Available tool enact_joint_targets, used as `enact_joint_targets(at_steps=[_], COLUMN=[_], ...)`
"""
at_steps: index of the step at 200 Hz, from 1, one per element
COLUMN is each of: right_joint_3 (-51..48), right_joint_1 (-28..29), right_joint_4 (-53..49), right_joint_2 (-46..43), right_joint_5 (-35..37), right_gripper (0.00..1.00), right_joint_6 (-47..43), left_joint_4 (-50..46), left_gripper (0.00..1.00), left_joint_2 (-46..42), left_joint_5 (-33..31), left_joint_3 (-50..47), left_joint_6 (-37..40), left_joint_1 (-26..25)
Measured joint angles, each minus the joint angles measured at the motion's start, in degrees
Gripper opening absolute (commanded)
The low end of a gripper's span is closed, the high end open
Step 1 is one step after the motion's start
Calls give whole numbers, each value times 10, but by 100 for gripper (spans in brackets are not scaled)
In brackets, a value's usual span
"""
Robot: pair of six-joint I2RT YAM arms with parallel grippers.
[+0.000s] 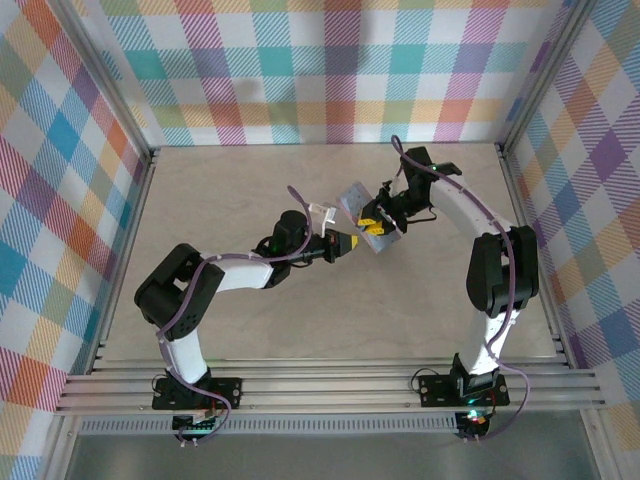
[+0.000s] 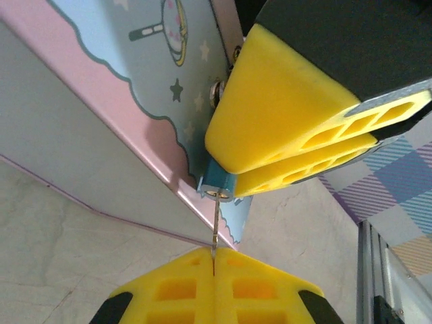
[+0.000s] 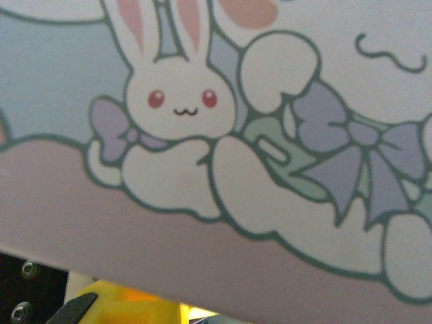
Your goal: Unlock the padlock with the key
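Two arms meet over the desk (image 1: pixel 240 190) at a pale-blue cartoon-print tin (image 1: pixel 356 203), tilted btwn them. The L arm (image 1: pixel 240 272) reaches in from the left, the R arm (image 1: pixel 468 212) from the right rear.

Left wrist view: the left fingers (image 2: pixel 175 287) are clenched flat together on the key (image 2: pixel 214 229), a thin metal sliver standing up out of the seam btwn the two yellow tips. The key's tip meets the keyhole face of the padlock (image 2: pixel 217 186), a small blue block directly above the left fingers & hard against the tin's lower edge. How far the tip sits inside, can't tell. The right fingers (image 2: pixel 283 115) come in from upper right, closed around the padlock's body w/ only its keyhole end poking out past them. The tin's pink-and-blue side, w/ stars, runs diagonally behind; the desk surface lies below.

Right wrist view: the tin's face, w/ a white rabbit print (image 3: pixel 179 101) & lilac bows, lies close across the lens. A corner of one yellow finger shows under its lower edge.
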Motion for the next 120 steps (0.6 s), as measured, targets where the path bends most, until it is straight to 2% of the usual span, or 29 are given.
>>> enact_joint_targets(at_steps=[40, 120], right_joint_3=[0, 0], right_joint_1=[0, 0], right_joint_4=[1, -6], right_joint_2=[0, -9], right_joint_5=[-3, -10], right_gripper=[0, 0], right_joint_6=[-11, -54], left_joint_4=[6, 85], left_gripper=[0, 0], left_joint_2=[0, 17], left_joint_5=[8, 115], left_joint_3=[0, -8], left_joint_6=[-30, -150], left_joint_1=[9, 50])
